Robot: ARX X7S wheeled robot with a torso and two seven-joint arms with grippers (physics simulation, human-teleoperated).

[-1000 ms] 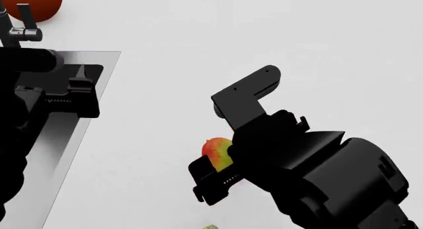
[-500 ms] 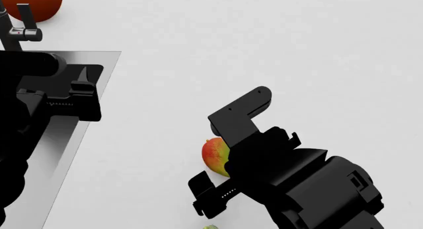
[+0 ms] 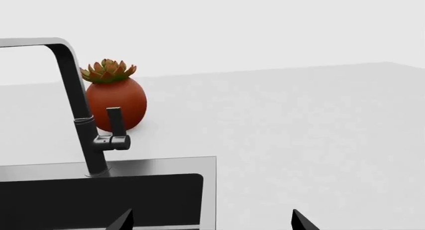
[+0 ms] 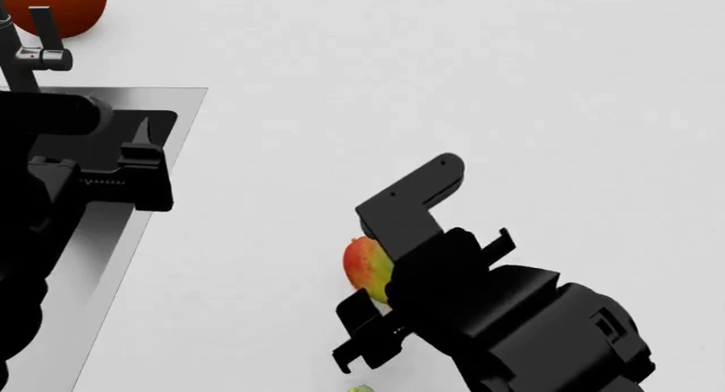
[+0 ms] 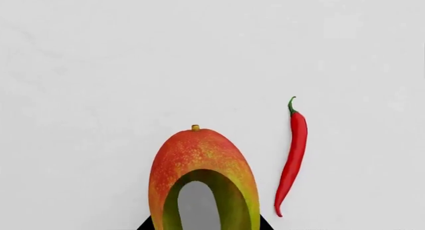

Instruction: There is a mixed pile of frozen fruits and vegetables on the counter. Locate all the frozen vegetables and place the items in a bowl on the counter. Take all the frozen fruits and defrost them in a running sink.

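A mango point(image 4: 362, 269), blushed red and yellow-green, lies on the white counter point(image 4: 510, 86). My right gripper point(image 4: 385, 265) straddles it, one finger on each side. In the right wrist view the mango point(image 5: 199, 155) fills the space between the fingertips, which touch its flanks, so the gripper is shut on it. A thin red chili point(image 5: 293, 150) lies just beside the mango. My left gripper point(image 3: 210, 222) hangs open over the right rim of the steel sink point(image 3: 166, 165), holding nothing. The bowl is out of view.
The sink basin point(image 4: 114, 239) runs along the left, and a dark faucet point(image 3: 73, 90) stands at its back. A red pot with a succulent point(image 3: 116, 103) stands behind the faucet. A scrap of something pale green point(image 4: 360, 389) shows at the head view's bottom edge.
My right gripper has dropped down around the mango and its fingers have drawn in against it. The mango shifted slightly. The left arm has barely moved.
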